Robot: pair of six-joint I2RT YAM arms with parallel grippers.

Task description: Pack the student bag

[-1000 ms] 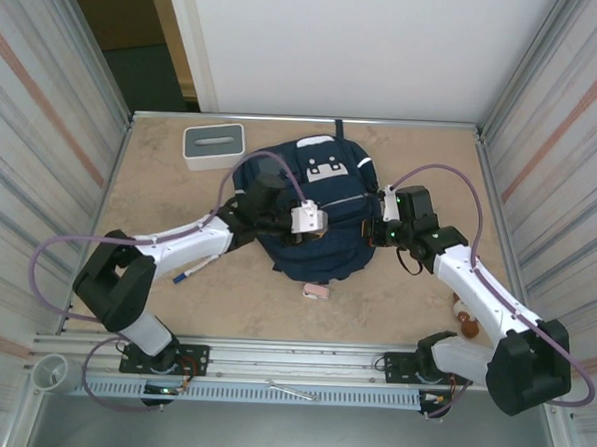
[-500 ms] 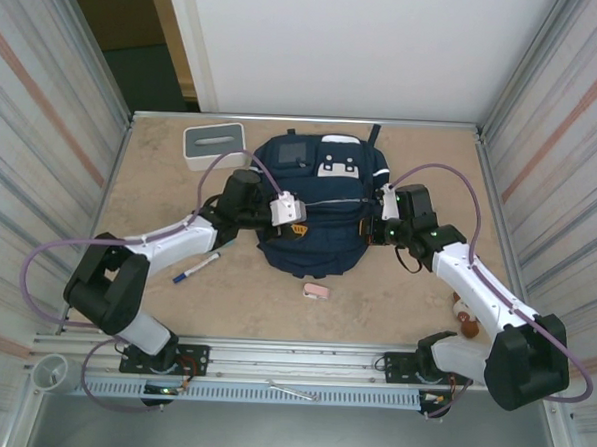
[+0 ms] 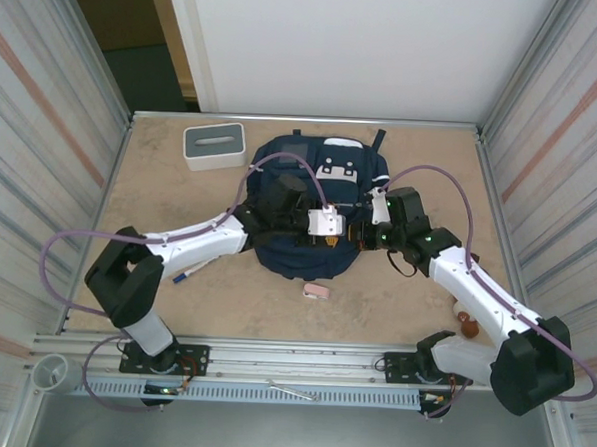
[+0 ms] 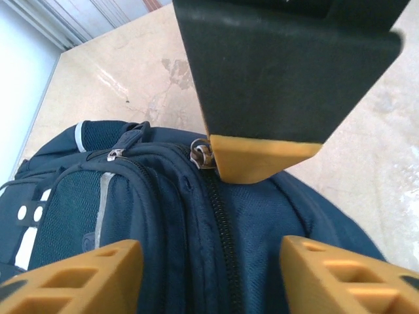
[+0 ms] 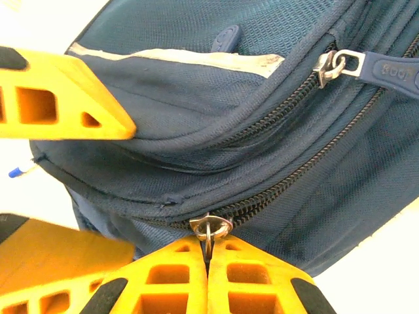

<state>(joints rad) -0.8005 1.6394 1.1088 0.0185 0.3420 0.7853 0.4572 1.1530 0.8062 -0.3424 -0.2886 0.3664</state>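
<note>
Right wrist: right gripper (image 5: 208, 256) clamped on half-hidden zipper pull (image 5: 210, 227); left gripper (image 4: 209, 254) apart over student bag (image 4: 262, 216).

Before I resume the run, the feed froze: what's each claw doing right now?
Left claw: open over the student bag, holding nothing.
Right claw: closed on the bag's zipper pull.
</note>
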